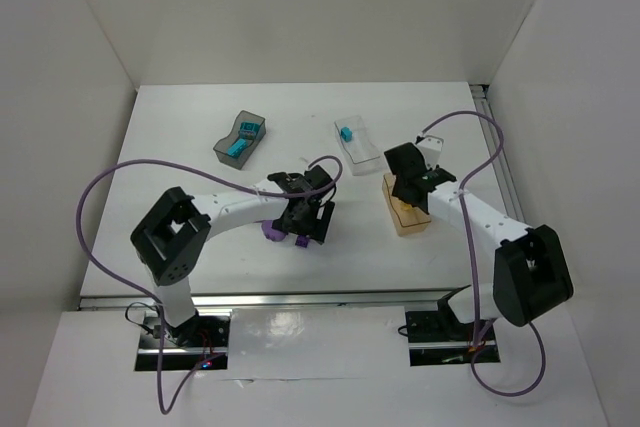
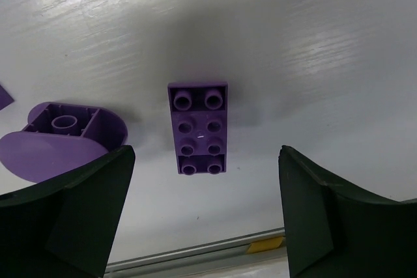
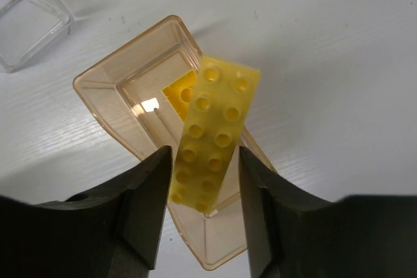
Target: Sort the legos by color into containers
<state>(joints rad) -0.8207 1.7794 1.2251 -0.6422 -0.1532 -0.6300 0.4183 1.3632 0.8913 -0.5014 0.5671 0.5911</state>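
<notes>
Purple lego [image 2: 199,128] lies centred below the spread left claw [image 2: 205,154].

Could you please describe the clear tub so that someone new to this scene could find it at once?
On the white table, three small tubs stand spread from left to right. The clear tub is the middle one, between the dark grey tub on the left and the amber tub on the right. It alone is colourless and holds a single teal brick.

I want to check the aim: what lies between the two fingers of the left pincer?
In the left wrist view, a purple brick lies flat on the table between the fingers of the open left pincer, touching neither.
</notes>
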